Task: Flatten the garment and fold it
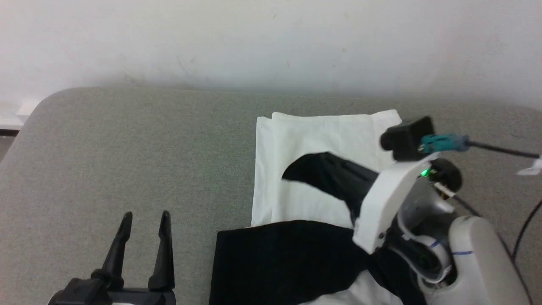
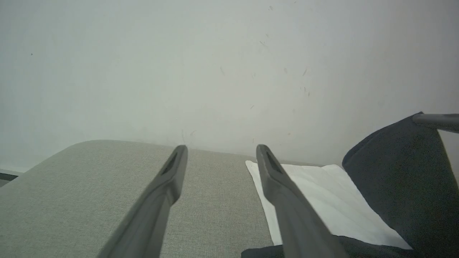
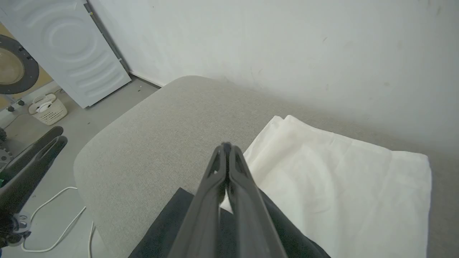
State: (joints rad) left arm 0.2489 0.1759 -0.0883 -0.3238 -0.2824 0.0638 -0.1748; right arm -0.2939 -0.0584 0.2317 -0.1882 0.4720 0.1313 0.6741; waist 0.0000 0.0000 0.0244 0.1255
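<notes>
The garment lies on the grey padded surface (image 1: 127, 152). Its white panel (image 1: 330, 131) is spread on the far side and a black part (image 1: 279, 262) lies nearer me. My right gripper (image 1: 292, 171) is shut on a black flap of the garment (image 2: 398, 179), held up over the white panel (image 3: 340, 186). In the right wrist view its fingers (image 3: 226, 145) are pressed together with black cloth (image 3: 283, 225) draped beneath them. My left gripper (image 1: 146, 216) stands open and holds nothing, left of the garment; its fingers (image 2: 222, 148) point toward the wall.
A pale wall (image 1: 271, 42) runs close behind the surface, whose left corner (image 3: 86, 157) is rounded. On the floor to the left stand a washing machine (image 3: 71, 43) and a small white basket (image 3: 48, 109), with a white cable (image 3: 61, 215). Black cables (image 1: 521, 237) trail at the right.
</notes>
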